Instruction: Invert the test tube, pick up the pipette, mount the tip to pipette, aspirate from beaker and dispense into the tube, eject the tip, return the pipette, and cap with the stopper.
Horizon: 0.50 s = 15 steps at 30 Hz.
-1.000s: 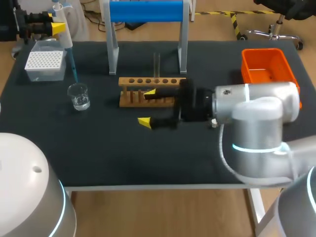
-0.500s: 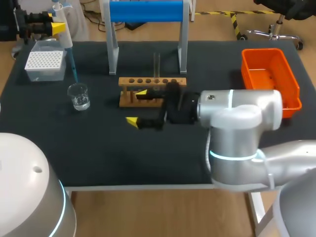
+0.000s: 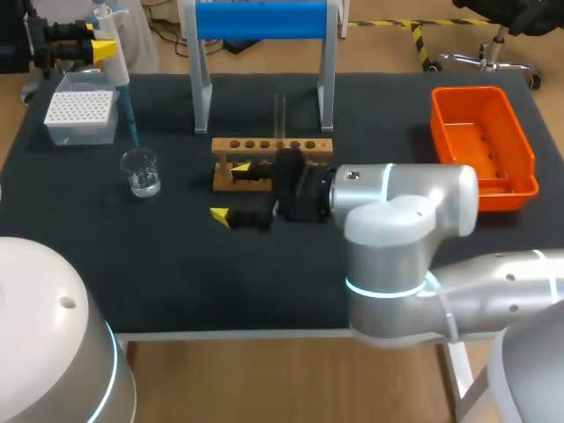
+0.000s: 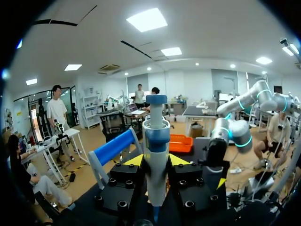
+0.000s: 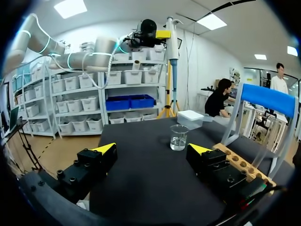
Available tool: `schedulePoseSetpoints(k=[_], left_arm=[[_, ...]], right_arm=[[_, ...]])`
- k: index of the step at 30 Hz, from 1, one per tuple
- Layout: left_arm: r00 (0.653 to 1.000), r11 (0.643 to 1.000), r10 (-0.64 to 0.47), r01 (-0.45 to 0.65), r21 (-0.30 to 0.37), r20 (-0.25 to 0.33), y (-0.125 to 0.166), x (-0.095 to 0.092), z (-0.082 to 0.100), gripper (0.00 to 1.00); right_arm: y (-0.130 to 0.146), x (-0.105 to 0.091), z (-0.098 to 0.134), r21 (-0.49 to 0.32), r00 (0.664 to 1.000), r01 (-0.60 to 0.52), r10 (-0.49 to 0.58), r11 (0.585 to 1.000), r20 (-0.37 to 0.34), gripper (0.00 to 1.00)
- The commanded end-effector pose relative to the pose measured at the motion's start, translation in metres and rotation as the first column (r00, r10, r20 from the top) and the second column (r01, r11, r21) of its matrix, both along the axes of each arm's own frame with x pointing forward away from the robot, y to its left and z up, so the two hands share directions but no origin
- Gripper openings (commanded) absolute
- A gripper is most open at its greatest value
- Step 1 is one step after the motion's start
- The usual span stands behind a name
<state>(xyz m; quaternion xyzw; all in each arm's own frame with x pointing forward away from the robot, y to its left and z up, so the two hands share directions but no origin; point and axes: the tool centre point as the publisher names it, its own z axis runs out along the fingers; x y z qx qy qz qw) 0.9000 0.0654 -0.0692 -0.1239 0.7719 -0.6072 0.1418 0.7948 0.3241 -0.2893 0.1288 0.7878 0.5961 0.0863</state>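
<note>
My left gripper [image 3: 99, 48] is shut on the white-and-blue pipette [image 3: 113, 66], held upright at the table's far left; its fingers [image 4: 135, 160] clamp the pipette [image 4: 156, 150] from both sides. The pipette's blue tip [image 3: 130, 119] points down over the glass beaker [image 3: 141, 172], which holds clear liquid. My right gripper [image 3: 231, 191] stands open and empty, low over the mat in front of the wooden tube rack [image 3: 273, 145]. In the right wrist view the beaker [image 5: 179, 137] is ahead of the open gripper [image 5: 153, 149]. A clear test tube [image 3: 279, 113] stands in the rack.
A white tip box [image 3: 81, 115] sits beside the beaker at the far left. The blue-topped stand [image 3: 262, 22] rises behind the rack. An orange bin [image 3: 480, 141] lies at the far right. My right arm's body [image 3: 405, 220] covers the mat's middle right.
My right arm has slid left along the front of the rack, its open gripper now nearer the beaker. The left arm and pipette have stayed put.
</note>
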Motion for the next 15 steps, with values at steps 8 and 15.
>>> schedulePoseSetpoints(k=[8,15], left_arm=[[1.000,1.000,0.000,0.000,-0.001,0.002,-0.0002,0.0006,-0.0002,0.00],[1.000,1.000,0.000,0.000,-0.001,0.002,-0.0002,0.0006,-0.0002,0.00]], right_arm=[[0.0128,0.0033,-0.0089,-0.017,1.000,0.027,-0.027,0.999,-0.008,1.00],[0.0128,0.0033,-0.0089,-0.017,1.000,0.027,-0.027,0.999,-0.008,1.00]])
